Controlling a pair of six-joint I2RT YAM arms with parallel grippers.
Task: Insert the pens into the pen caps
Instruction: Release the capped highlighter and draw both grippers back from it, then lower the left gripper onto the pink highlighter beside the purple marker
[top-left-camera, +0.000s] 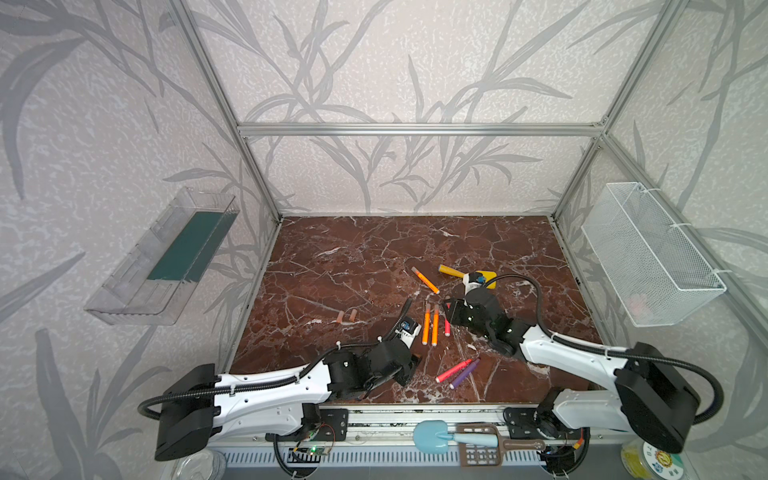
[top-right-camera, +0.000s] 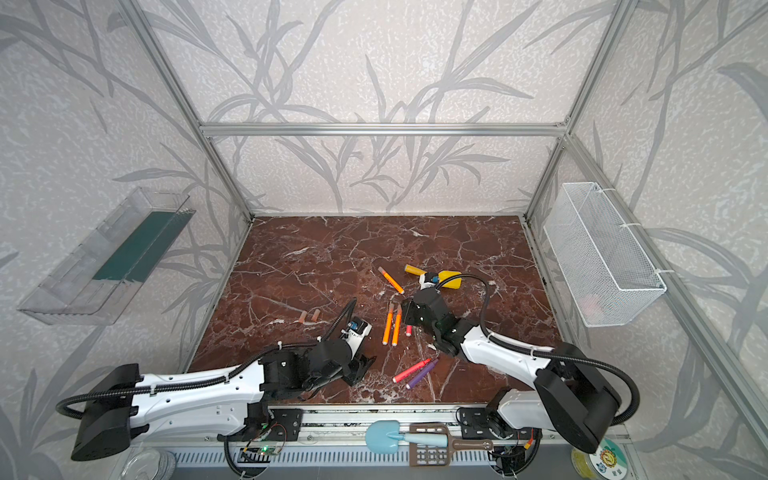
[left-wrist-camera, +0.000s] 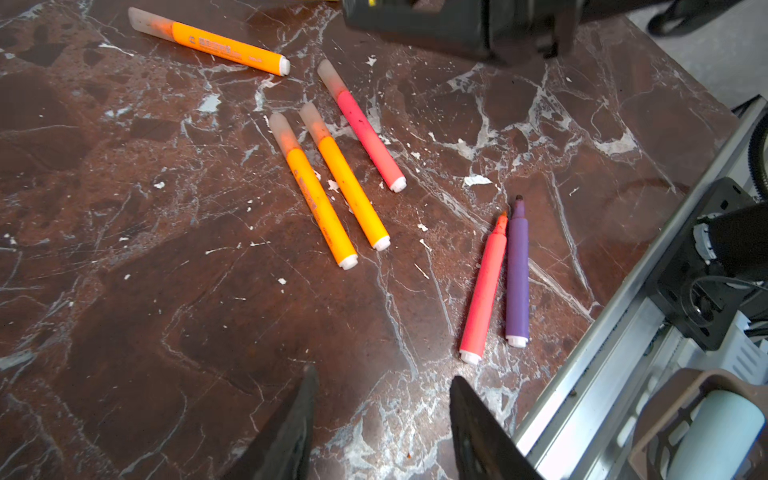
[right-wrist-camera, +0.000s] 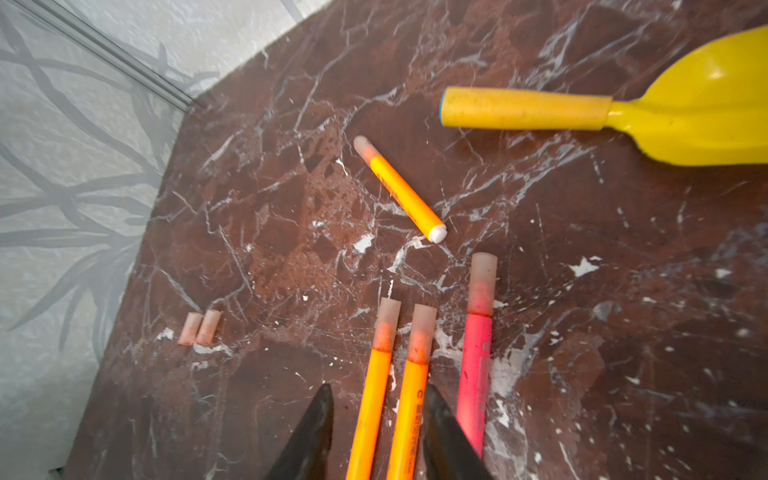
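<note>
L tool (left-wrist-camera: 382, 374) half open, empty, just short of uncapped red-pink pen (left-wrist-camera: 484, 291) & purple pen (left-wrist-camera: 517, 274), lower centre in both top views. R tool (right-wrist-camera: 377, 388) part open, gripping nothing, straddles two capped orange pens (right-wrist-camera: 417, 374). Two loose caps (top-left-camera: 347, 316) lie left of centre. Best: take a pen mid-barrel, tip clear, line up w/ cap axis.

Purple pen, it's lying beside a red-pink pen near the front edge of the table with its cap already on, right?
Not quite. The purple pen does lie beside the red-pink pen near the front edge of the table, but it has no cap on: the left wrist view shows its dark tip bare.
</note>
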